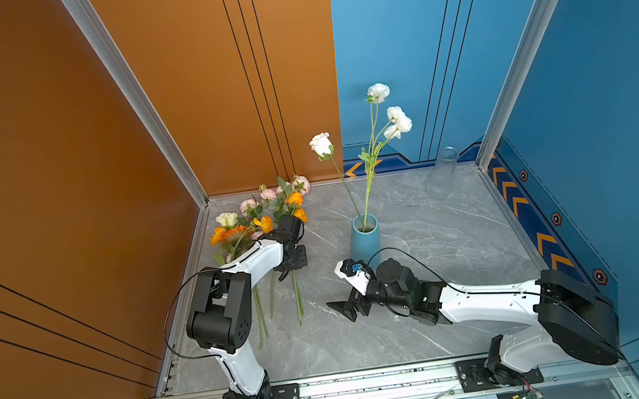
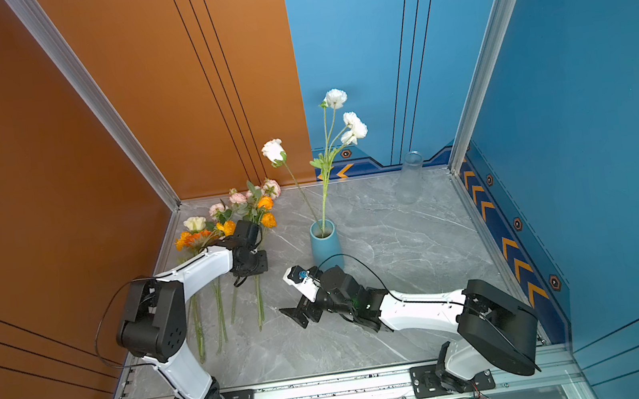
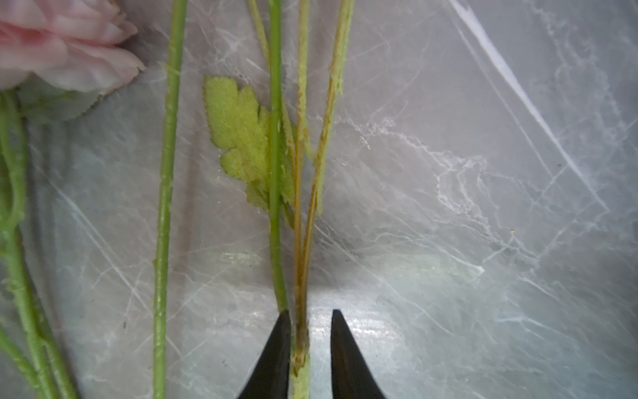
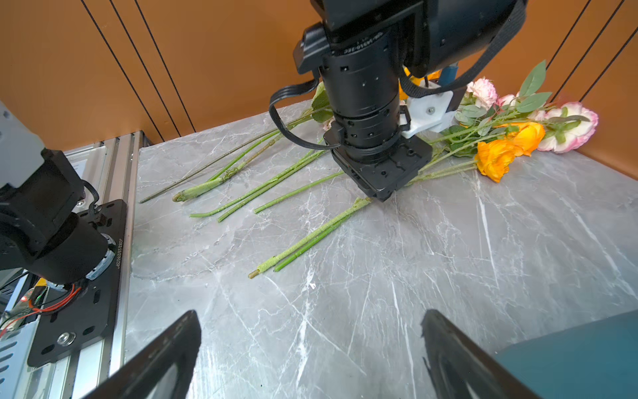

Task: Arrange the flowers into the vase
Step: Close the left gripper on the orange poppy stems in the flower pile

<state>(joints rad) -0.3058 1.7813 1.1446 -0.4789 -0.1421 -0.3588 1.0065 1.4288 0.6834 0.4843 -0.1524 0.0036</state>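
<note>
A blue vase (image 1: 364,240) (image 2: 326,246) stands mid-table and holds a white rose (image 1: 321,144) and a branching white-bloomed stem (image 1: 397,119). The other flowers (image 1: 253,217) (image 4: 497,155) lie at the back left, orange, pink and cream blooms toward the wall, stems toward the front. My left gripper (image 1: 292,273) (image 2: 244,279) (image 3: 309,314) points down onto their stems. Its jaws stand narrowly apart around a fuzzy yellow-green stem (image 3: 301,345), which touches one finger with a gap to the other. My right gripper (image 1: 344,289) (image 4: 310,324) hovers wide open and empty just in front of the vase.
A clear glass cylinder (image 1: 442,176) stands at the back right corner. Orange and blue walls close in the marble table (image 1: 424,279). The aluminium rail (image 1: 376,386) with both arm bases runs along the front edge.
</note>
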